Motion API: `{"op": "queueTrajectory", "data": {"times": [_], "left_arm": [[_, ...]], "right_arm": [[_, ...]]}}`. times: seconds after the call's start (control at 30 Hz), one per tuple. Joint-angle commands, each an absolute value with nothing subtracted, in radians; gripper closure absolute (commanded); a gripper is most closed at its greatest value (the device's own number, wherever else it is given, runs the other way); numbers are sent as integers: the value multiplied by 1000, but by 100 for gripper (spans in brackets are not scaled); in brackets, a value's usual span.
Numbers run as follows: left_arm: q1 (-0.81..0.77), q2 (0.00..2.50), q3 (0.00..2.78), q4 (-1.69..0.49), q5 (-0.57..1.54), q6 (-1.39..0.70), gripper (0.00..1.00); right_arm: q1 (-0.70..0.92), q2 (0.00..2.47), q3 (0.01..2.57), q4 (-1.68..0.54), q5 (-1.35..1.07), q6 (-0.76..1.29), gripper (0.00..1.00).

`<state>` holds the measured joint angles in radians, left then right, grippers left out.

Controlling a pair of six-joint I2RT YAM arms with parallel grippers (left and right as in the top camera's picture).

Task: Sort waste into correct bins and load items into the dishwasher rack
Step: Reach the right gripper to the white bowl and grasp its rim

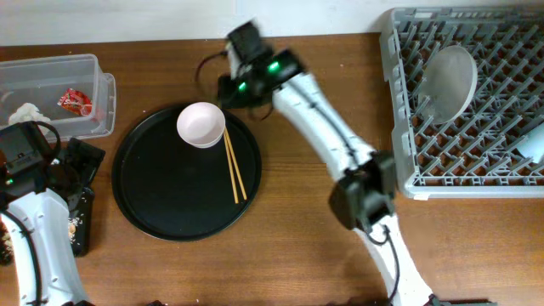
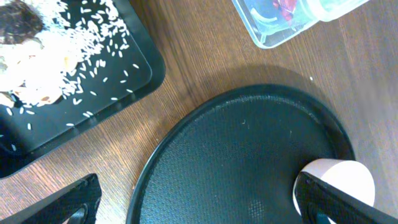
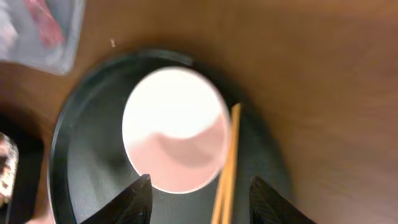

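Note:
A small white bowl (image 1: 201, 124) with a pinkish inside and two light-wood chopsticks (image 1: 234, 166) lie on the round black tray (image 1: 161, 204). My right gripper (image 1: 231, 88) is open just above the bowl's far side; in the right wrist view its fingers (image 3: 202, 202) straddle the bowl (image 3: 174, 137) and the chopsticks (image 3: 227, 168). My left gripper (image 1: 85, 161) is open and empty at the tray's left edge (image 2: 202, 211). The clear tub (image 1: 51, 68) holds a red-and-white wrapper (image 1: 75, 102) and a white tissue (image 1: 25, 112). The black box (image 2: 124, 81) holds rice flakes (image 2: 81, 43). The grey rack (image 1: 408, 127) holds a white plate (image 1: 449, 81) and a cup (image 1: 531, 143).
The right arm (image 1: 323, 127) stretches across the table from the front to the tray's top. The left arm (image 1: 38, 229) covers most of the black box (image 1: 81, 225). The rack fills the back right, up to the table's edge.

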<state>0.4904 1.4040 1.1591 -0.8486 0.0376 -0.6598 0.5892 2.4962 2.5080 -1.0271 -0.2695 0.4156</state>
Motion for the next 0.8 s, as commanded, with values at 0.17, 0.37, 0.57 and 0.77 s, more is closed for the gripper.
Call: {"op": "queueTrajectory", "data": {"times": [0.17, 0.37, 0.57, 0.77], "left_arm": [[494, 1387, 1162, -847, 38, -669, 1], [494, 1387, 1162, -847, 38, -669, 1], [494, 1387, 1162, -847, 38, -669, 1], [494, 1387, 1162, -847, 38, -669, 1]], "right_arm": [[693, 2594, 2516, -1028, -199, 640, 56], [699, 2611, 2516, -1065, -144, 675, 60], [700, 2611, 2516, -1060, -144, 675, 59], [709, 2612, 2431, -1002, -81, 723, 60]]}}
